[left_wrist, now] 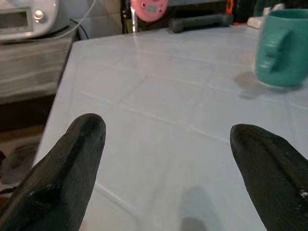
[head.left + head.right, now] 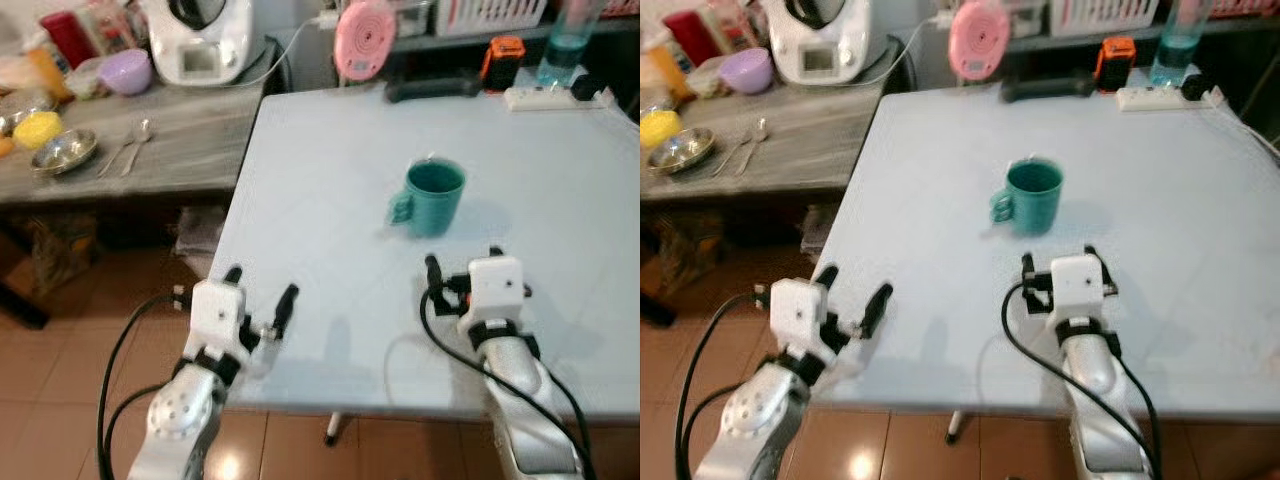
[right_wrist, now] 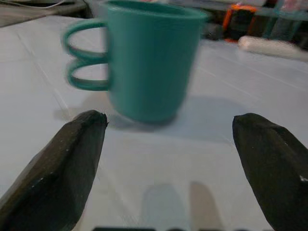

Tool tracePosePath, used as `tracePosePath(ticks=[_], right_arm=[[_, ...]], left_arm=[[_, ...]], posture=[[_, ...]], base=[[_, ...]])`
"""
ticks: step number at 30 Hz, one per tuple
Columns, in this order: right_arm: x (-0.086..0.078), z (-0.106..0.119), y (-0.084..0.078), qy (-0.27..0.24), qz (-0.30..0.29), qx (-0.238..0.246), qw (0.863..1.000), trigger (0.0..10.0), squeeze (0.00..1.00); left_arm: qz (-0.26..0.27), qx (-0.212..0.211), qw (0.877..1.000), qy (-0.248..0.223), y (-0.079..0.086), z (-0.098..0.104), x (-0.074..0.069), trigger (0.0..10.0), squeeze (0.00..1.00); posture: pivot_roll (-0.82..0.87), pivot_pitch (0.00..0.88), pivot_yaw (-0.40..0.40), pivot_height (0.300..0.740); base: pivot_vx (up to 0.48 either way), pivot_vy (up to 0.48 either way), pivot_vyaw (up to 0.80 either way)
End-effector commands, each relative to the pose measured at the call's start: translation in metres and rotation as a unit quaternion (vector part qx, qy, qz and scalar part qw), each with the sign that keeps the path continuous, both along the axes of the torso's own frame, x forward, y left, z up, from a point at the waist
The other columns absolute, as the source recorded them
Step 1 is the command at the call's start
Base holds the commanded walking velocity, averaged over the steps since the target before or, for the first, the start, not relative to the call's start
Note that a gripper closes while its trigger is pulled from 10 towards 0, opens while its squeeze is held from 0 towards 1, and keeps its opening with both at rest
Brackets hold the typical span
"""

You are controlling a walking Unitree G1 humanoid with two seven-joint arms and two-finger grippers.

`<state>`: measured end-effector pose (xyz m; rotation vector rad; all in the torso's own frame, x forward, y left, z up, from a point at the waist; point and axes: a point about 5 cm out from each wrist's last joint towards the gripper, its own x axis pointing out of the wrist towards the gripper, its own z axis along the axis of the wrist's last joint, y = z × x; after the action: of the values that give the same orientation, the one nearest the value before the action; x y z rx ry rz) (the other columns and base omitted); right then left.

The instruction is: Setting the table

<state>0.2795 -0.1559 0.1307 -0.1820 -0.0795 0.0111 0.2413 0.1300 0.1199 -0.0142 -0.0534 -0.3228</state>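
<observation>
The mug stood upright on the table, handle toward the robot's left. The right gripper, spread wide, sat just short of it. The left gripper, also wide, held nothing near the table's edge.

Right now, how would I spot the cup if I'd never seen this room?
Find the big pale blue table. Near its middle, just beyond the right gripper, stands a teal mug, upright, with a two-loop handle. Nothing else sits close to it.
</observation>
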Motion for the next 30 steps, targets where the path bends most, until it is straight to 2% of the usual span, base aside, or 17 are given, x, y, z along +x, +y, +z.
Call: tracePosePath(ticks=[1, 9, 16, 25, 30], right_arm=[[-0.001, 0.002, 0.01, -0.004, 0.012, 0.001, 1.0, 10.0, 0.0], [0.01, 0.011, 0.022, -0.024, 0.019, 0.01, 0.999, 10.0, 0.0], [0.027, 0.025, 0.034, -0.047, 0.001, 0.035, 0.998, 10.0, 0.0], [0.043, 0.04, 0.039, -0.064, -0.025, 0.077, 0.995, 10.0, 0.0], [0.048, 0.044, 0.042, -0.07, -0.026, 0.076, 0.994, 9.9, 0.0]], left_arm=[[0.004, 0.006, 1.0, 0.01, 0.007, -0.002, -0.003, 10.0, 0.0], [-0.004, 0.009, 1.0, 0.011, 0.007, -0.001, -0.002, 10.0, 0.0], [-0.012, 0.009, 1.0, 0.013, 0.006, 0.0, -0.005, 10.0, 0.0], [-0.021, 0.006, 1.0, 0.014, 0.004, 0.001, -0.006, 10.0, 0.0], [-0.025, 0.005, 1.0, 0.015, 0.003, 0.0, -0.005, 10.0, 0.0]], posture=[[-0.17, 0.153, 0.157, 0.74], [-0.17, 0.167, 0.17, 0.74], [-0.15, 0.179, 0.187, 0.74], [-0.15, 0.184, 0.189, 0.74], [-0.15, 0.184, 0.189, 0.74]], base=[[0.0, 0.0, 0.0], [0.0, 0.0, 0.0], [0.0, 0.0, 0.0], [0.0, 0.0, 0.0], [0.0, 0.0, 0.0]])
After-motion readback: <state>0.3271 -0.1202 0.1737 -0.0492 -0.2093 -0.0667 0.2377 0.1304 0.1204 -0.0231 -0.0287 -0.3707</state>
